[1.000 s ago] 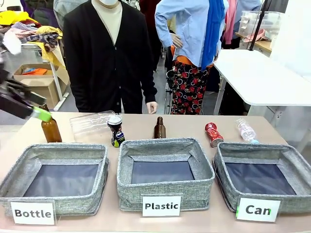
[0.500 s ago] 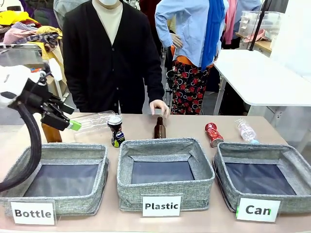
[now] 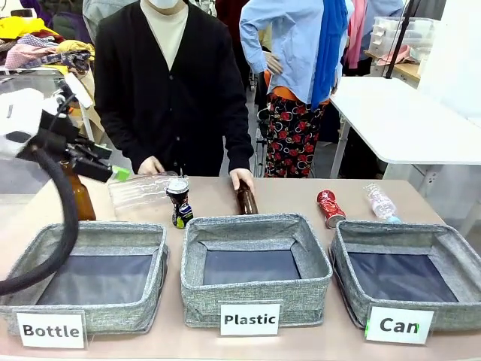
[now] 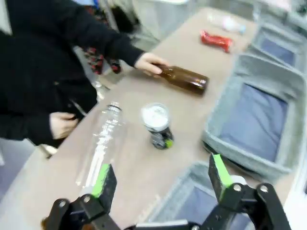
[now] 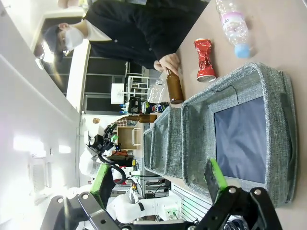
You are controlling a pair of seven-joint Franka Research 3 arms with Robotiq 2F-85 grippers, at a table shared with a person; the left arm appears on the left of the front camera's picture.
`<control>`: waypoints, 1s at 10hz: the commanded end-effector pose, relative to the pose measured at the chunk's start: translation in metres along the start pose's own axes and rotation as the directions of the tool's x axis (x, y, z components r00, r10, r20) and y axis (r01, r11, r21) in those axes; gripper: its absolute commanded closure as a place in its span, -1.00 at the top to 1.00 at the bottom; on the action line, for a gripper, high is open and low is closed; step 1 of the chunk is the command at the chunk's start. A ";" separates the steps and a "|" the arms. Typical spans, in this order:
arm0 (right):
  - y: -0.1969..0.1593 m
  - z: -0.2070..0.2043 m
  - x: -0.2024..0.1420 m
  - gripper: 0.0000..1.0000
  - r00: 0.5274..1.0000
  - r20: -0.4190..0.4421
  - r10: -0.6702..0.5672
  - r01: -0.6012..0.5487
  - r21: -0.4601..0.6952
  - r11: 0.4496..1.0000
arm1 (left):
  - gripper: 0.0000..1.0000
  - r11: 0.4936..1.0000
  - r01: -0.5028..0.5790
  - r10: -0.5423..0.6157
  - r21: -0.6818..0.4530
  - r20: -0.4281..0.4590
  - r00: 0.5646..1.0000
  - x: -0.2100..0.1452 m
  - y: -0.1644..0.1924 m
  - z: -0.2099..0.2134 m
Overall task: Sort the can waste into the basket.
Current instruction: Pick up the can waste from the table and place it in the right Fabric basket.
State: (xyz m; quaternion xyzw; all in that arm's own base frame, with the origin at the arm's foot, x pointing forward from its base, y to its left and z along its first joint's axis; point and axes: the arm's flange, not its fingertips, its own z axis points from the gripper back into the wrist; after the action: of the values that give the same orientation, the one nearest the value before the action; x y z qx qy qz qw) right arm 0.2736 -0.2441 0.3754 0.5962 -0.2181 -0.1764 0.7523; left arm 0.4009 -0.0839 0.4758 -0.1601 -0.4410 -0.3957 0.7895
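- Presently the left end effector (image 3: 109,162) is held above the tabletop (image 3: 289,189) with its fingers spread wide and nothing between them.
- Ahead of and below it, in line with the gap between its fingers, the black-and-blue Pepsi can (image 4: 157,125) is seen standing upright, silver top up, its long axis vertical.
- Just to one side of that can a clear plastic bottle (image 4: 103,143) lies flat. Beyond the can, a brown glass bottle (image 4: 184,79) is touched by the person's hand (image 4: 149,62).
- The right end effector (image 5: 158,181) is likewise wide and empty, and is aimed across the basket (image 5: 196,143) signed "Can".
- Beyond that basket's far wall from it, the red can (image 5: 204,60) lies on its side on the tabletop, near a small plastic bottle (image 5: 230,26).
- The Pepsi can is judged nearer the left arm and the red can nearer the right. A slanted, from-the-side closure around the upright can is judged the likely next move.
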 end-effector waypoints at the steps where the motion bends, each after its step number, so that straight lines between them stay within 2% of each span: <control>1: -0.001 -0.001 -0.001 1.00 1.000 0.010 0.028 -0.029 0.020 0.999 | 1.00 0.998 -0.016 0.008 0.064 0.122 0.992 -0.006 0.021 -0.054; 5: -0.001 -0.001 -0.001 1.00 1.000 0.010 0.028 -0.029 0.020 0.999 | 1.00 0.998 -0.059 0.062 -0.034 0.076 0.995 -0.020 0.039 -0.098; 8: -0.001 -0.001 -0.001 1.00 1.000 0.010 0.028 -0.029 0.020 0.999 | 1.00 0.990 -0.004 0.005 -0.140 0.005 1.000 -0.033 0.054 -0.122; 9: -0.001 -0.001 -0.001 1.00 1.000 0.010 0.028 -0.029 0.020 0.999 | 1.00 0.986 -0.058 0.066 -0.159 0.044 0.997 -0.029 0.061 -0.099; 10: -0.001 -0.001 -0.001 1.00 1.000 0.010 0.028 -0.029 0.020 0.999 | 1.00 0.978 -0.094 0.120 -0.185 0.139 0.983 -0.022 0.067 -0.048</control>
State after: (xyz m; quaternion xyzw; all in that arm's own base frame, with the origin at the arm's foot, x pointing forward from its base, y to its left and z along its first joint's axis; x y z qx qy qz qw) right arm 0.2732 -0.2441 0.3754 0.5968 -0.2180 -0.1760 0.7519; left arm 0.4938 -0.0907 0.3932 -0.2427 -0.4269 -0.4012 0.7732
